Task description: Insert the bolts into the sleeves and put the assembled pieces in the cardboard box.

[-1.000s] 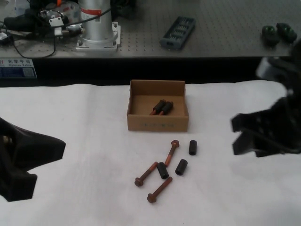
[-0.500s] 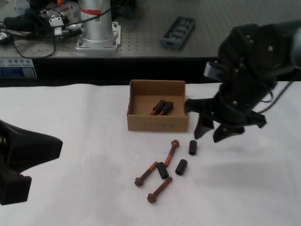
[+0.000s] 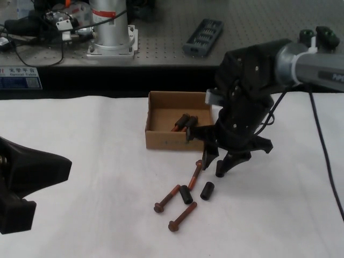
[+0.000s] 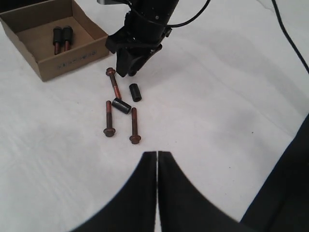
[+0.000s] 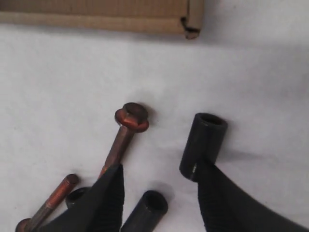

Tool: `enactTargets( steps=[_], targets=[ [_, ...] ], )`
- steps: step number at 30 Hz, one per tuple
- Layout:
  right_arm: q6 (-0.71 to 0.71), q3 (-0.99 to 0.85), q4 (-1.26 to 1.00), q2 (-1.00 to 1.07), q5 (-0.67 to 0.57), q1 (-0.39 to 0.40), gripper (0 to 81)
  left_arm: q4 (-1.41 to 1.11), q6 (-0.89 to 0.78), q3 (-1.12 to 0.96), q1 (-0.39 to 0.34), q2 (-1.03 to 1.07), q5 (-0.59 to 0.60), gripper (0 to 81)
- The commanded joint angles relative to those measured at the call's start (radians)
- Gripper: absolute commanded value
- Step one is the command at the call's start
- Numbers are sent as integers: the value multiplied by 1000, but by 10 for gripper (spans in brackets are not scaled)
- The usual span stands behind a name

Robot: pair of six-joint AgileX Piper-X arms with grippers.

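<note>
Bolts [image 3: 181, 216], three of them, lie loose on the white cloth [image 3: 97, 134] beyond the left gripper [image 4: 157, 155], whose fingers are pressed together on nothing. Two sleeves [image 3: 186, 194] lie among them. Just past, the right gripper [image 3: 213, 169] hangs spread, one finger just beside a third sleeve [image 5: 205, 142]. Farther back, the cardboard box [image 3: 180, 143] holds two assembled pieces [image 3: 185, 122].

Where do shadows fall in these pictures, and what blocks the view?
High view: the right tool throws only a faint shadow on the white cloth. Left wrist view: the left tool hides part of the cloth. Right wrist view: soft shadows hug the bolt and the sleeve.
</note>
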Motion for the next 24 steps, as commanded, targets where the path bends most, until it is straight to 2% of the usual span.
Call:
enactTargets(
  steps=[1, 15, 24],
  targets=[
    [-16, -9, 7, 12, 5, 0, 356, -6, 2, -1, 2, -7, 0, 7],
    [-61, -9, 7, 28, 86, 0, 354, -6, 39, -1, 2, -7, 0, 7],
    [-99, -9, -43, 28, 86, 0, 196, -6, 46, -1, 2, -7, -72, 7]
  ],
)
